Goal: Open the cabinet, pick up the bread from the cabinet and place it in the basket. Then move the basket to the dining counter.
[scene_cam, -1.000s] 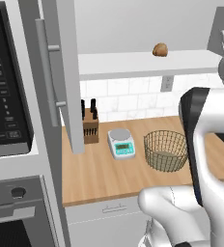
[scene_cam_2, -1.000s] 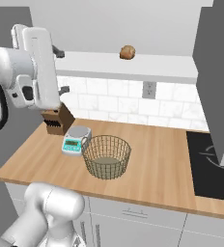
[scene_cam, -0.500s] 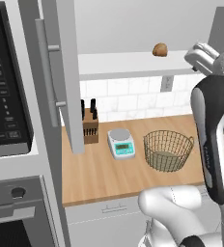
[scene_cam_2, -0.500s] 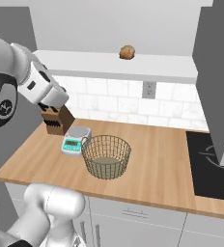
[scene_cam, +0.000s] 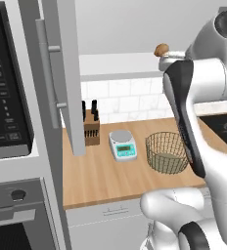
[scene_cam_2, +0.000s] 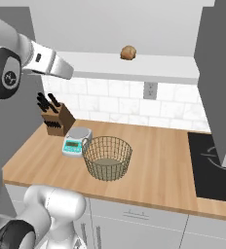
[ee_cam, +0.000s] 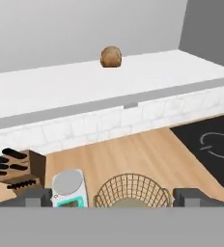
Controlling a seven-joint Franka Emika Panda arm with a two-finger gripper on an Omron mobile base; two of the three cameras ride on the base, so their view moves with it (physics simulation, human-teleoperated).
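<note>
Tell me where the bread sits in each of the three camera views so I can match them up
Left base view: the bread sits upper right of centre on the white shelf, right beside the arm.
Right base view: upper middle, on that shelf, above the wall outlet.
Hand view: top centre, toward the back of the shelf.
Shared landmark: the basket on the wood worktop, below the bread in every view.

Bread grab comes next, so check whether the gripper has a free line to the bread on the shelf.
Probably yes. The cabinet doors stand open, the bread sits alone on the white shelf, and the hand view looks straight at it with nothing between. The gripper looks open.
</note>
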